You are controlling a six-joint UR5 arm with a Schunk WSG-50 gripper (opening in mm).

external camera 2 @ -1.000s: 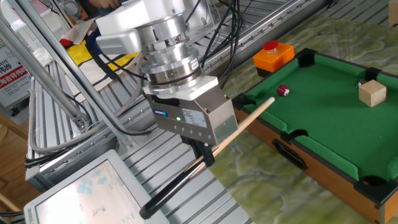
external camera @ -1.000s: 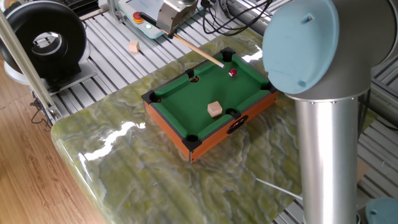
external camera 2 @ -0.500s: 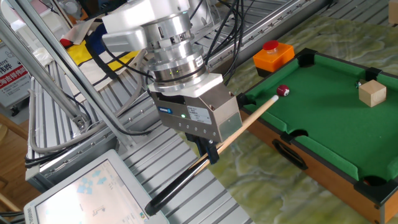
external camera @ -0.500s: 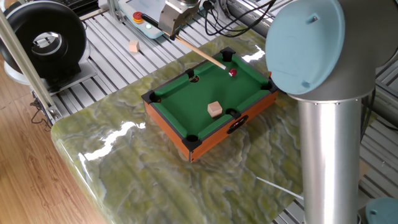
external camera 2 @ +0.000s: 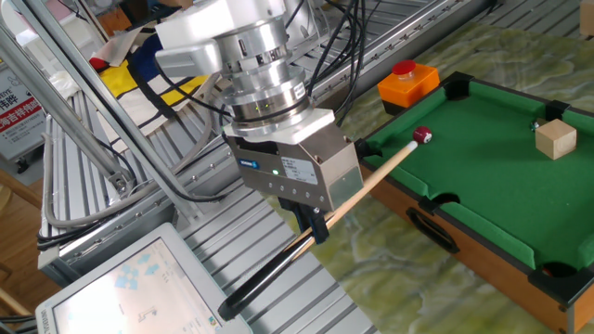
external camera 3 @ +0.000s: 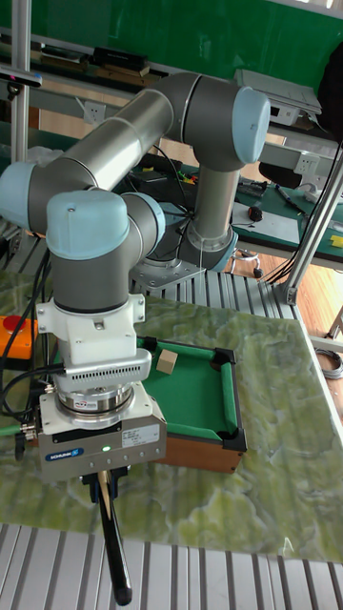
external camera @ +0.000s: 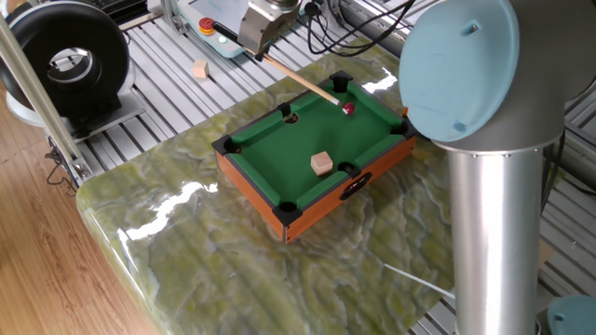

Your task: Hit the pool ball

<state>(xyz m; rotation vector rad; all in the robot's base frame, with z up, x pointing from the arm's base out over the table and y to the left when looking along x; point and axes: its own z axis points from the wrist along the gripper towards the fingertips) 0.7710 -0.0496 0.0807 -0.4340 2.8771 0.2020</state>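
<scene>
The pool ball point(external camera: 348, 109) point(external camera 2: 422, 135) is a tiny dark-red ball on the green felt of the small pool table point(external camera: 298, 149) point(external camera 2: 501, 186) point(external camera 3: 195, 393), near one corner pocket. My gripper point(external camera 2: 313, 223) point(external camera: 262, 51) point(external camera 3: 104, 482) hangs off the table's end, shut on a long wooden cue stick point(external camera 2: 367, 183) point(external camera: 298, 77) with a black handle point(external camera 3: 114, 543). The cue reaches over the table's rail and its tip sits right at the ball, touching it or nearly so. In the tall fixed view my own gripper hides the ball.
A tan wooden cube point(external camera: 322, 164) point(external camera 2: 555, 139) point(external camera 3: 168, 361) stands on the felt. A red button on an orange box point(external camera 2: 406, 82) sits just beyond the table's corner. Another tan block point(external camera: 199, 69) lies on the slatted metal. My arm's column point(external camera: 489, 242) fills the right foreground.
My gripper has pushed the cue forward toward the table, bringing its tip from a short gap up to the ball. The ball itself shows no shift.
</scene>
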